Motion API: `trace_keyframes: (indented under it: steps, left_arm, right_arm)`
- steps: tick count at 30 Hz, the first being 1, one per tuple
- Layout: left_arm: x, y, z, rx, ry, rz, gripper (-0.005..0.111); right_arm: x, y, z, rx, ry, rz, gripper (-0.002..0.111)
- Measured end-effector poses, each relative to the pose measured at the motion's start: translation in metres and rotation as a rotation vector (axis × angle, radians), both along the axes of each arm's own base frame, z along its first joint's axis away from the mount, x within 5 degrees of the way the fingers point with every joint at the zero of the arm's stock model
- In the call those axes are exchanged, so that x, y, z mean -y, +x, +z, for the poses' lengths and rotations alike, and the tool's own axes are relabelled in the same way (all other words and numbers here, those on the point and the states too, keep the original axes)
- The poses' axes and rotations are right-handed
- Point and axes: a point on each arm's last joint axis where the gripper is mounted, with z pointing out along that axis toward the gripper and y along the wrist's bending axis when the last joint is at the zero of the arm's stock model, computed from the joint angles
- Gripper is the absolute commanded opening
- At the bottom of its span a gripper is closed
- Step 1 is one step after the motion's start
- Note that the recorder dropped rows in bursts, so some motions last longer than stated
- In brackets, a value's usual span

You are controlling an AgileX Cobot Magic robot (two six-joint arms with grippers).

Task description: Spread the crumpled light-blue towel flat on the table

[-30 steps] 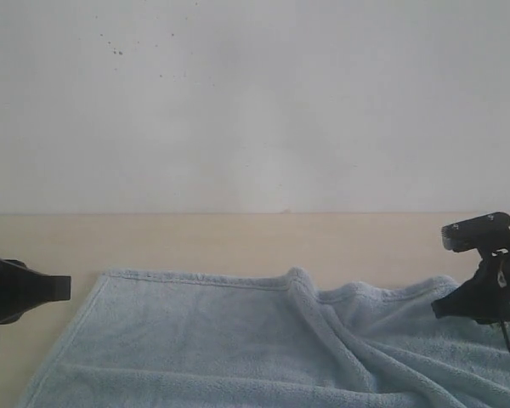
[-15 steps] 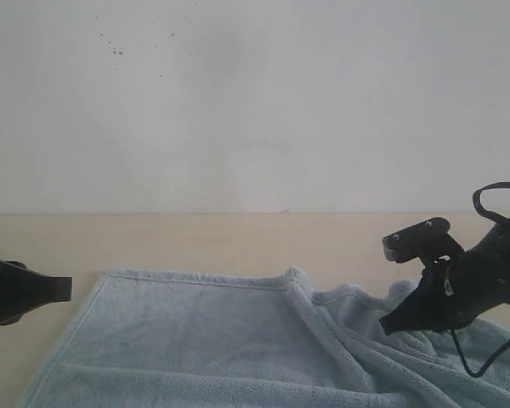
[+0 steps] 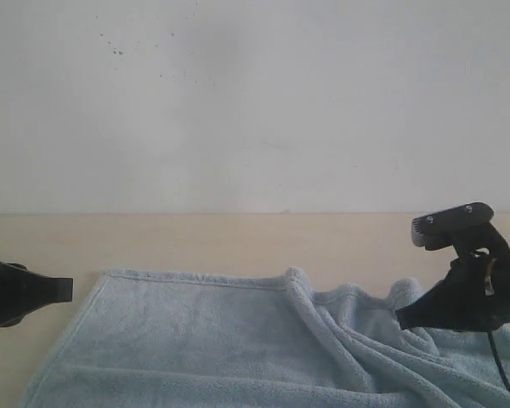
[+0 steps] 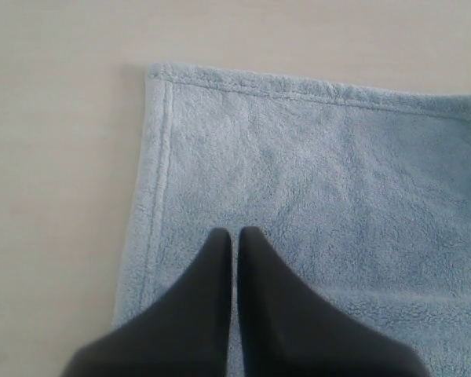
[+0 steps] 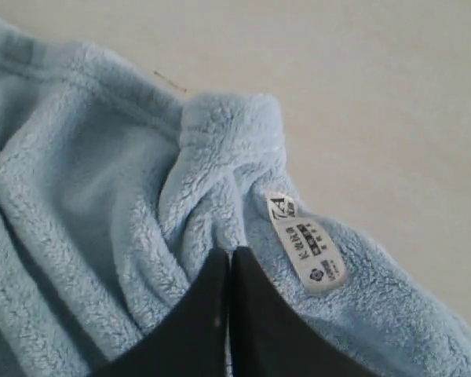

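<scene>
Broadly, a plain white-grey wall [image 3: 255,102] with a few dark specks stands behind the table [image 3: 238,238], whose beige surface runs across the whole width of the exterior view. Lying on it, toward the near edge of that view, is the towel [image 3: 195,331], pale blue and fluffy. Its left part lies flat, with a straight far edge and a square far-left corner. From about the middle rightward it is rumpled into long ridges and folds, and its far-right corner is humped up off the surface. The left gripper [image 4: 235,232] hangs well above the flat part, a little in from the left edge, its two dark fingers pressed together with only a thin slit between them and nothing caught there. The right gripper [image 5: 229,251] is down at the humped right corner, its fingers likewise pressed together. The folds of cloth gather right at their tips, though whether any fabric is pinched between them cannot be told. A stitched hem [image 4: 169,157] borders the flat corner. Just beside the right fingertips, a small white label [image 5: 304,251] with dark print lies on the pile.
</scene>
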Motion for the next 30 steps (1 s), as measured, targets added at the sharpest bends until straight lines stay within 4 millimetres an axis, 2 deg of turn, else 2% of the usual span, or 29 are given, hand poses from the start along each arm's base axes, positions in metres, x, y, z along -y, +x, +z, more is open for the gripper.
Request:
trace_keyframes:
  steps: [3,8,14,20,25,30]
  left_arm:
    - [0.001,-0.001,0.000,-0.009,-0.006,-0.005,0.004]
    - [0.001,-0.003,0.004,0.001,-0.015,-0.011,0.004]
    - [0.001,-0.004,0.006,0.002,-0.022,-0.017,0.004]
    - [0.002,-0.004,0.006,0.001,-0.023,-0.017,0.004]
    - [0.002,-0.004,0.006,0.001,-0.023,-0.017,0.004]
    - [0.002,-0.004,0.006,0.001,-0.023,-0.017,0.004]
  right_arm:
    - [0.006,0.006,0.003,0.047,0.016,0.001,0.000]
    - [0.030,0.035,0.002,0.045,-0.019,-0.069,0.000]
    - [0.058,0.058,-0.018,-0.062,-0.111,-0.120,0.002]
    - [0.067,0.059,-0.040,-0.146,-0.157,-0.107,0.031]
    - [0.068,0.056,-0.046,-0.198,-0.152,-0.135,0.029]
    - [0.062,0.047,-0.042,-0.231,-0.146,-0.130,0.029]
